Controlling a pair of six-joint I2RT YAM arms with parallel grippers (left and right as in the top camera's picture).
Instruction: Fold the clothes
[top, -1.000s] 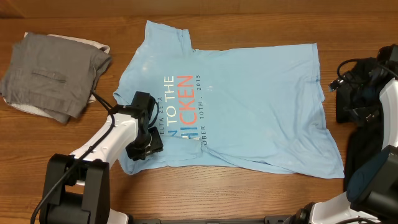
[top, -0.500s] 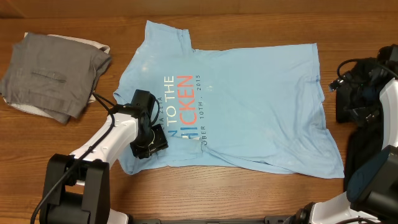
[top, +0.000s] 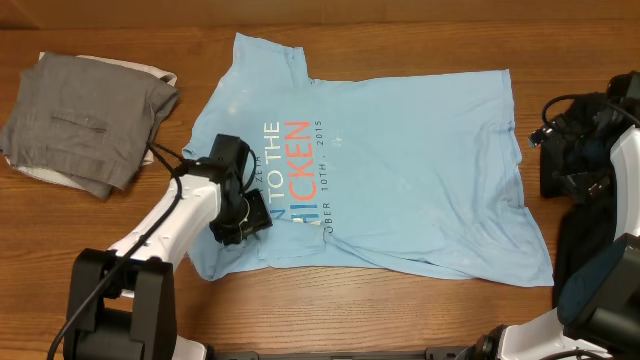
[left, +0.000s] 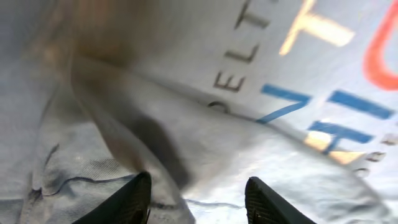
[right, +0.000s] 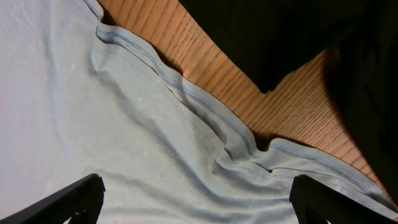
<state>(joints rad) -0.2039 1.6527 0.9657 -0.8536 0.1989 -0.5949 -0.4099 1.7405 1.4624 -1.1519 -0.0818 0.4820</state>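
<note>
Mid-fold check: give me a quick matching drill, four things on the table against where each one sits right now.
Things:
1. T-shirt
2. grey garment
3. left gripper
4. black cloth

Places:
a. far left of the table
b. over the printed lettering
c. spread across the middle
d. past the shirt's hem, on the right

Pairs: 1-c, 2-a, 3-b, 4-d

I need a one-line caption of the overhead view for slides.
Left gripper at the printed text of a light blue T-shirt spread on a wooden table, folded grey garment nearby.
</note>
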